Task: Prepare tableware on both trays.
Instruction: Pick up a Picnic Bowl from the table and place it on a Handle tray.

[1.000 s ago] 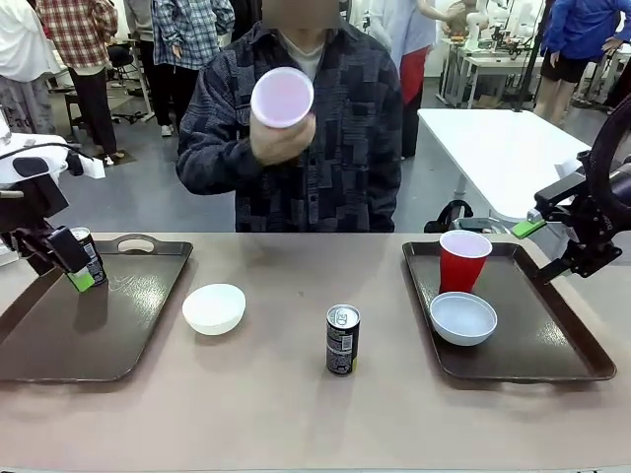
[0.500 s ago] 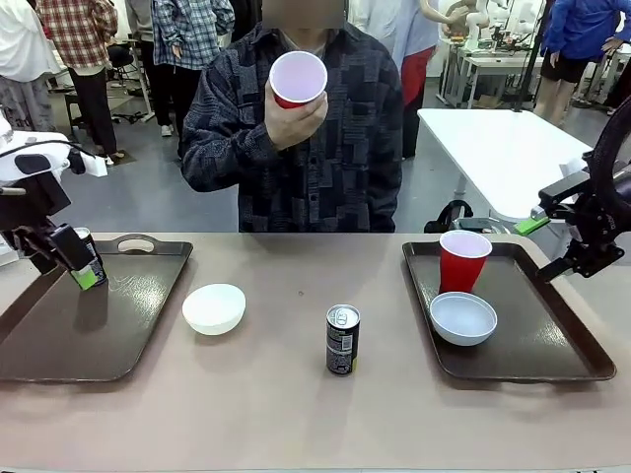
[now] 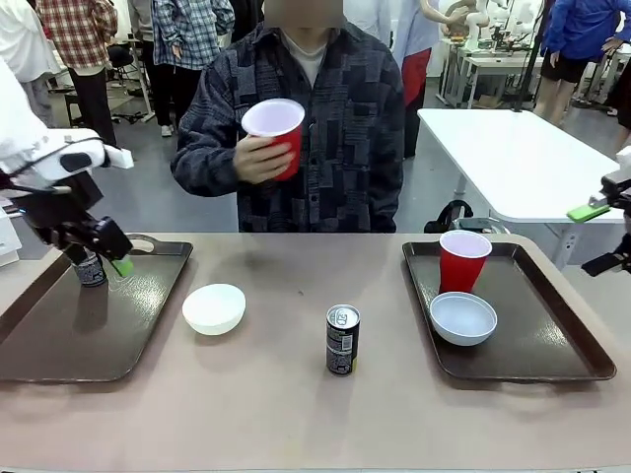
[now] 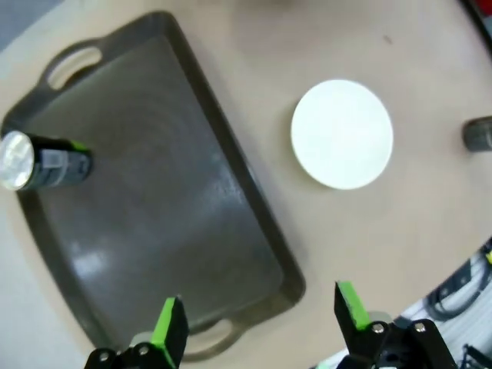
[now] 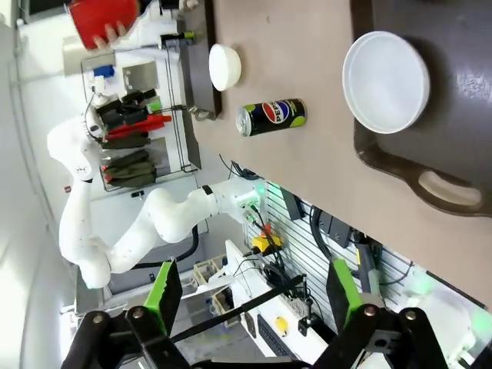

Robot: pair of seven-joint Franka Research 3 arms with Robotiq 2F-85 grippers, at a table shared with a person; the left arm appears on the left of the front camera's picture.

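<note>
A dark can [image 3: 89, 268] [image 4: 42, 161] stands at the far left end of the left tray [image 3: 99, 330] [image 4: 177, 215]. My left gripper [image 3: 99, 253] [image 4: 260, 319] hovers open above that tray, apart from the can. A white bowl [image 3: 214, 307] [image 4: 342, 133] [image 5: 224, 67] and a second can [image 3: 342, 339] [image 5: 270, 117] sit on the bare table. The right tray [image 3: 552, 345] [image 5: 461, 115] holds a red cup [image 3: 463, 259] and a white bowl [image 3: 462, 317] [image 5: 386, 81]. My right gripper [image 3: 603, 236] [image 5: 254, 290] is open, past the tray's right rim. The person holds another red cup [image 3: 276, 133] [image 5: 104, 19] at chest height.
The person stands at the far side of the table [image 3: 296, 414], opposite its middle. A white table [image 3: 503, 148] stands behind at the right. Other people are in the background.
My left gripper has moved sideways, away from the can on the left tray. The right arm has drawn back to the right. The person has lowered the red cup from face height.
</note>
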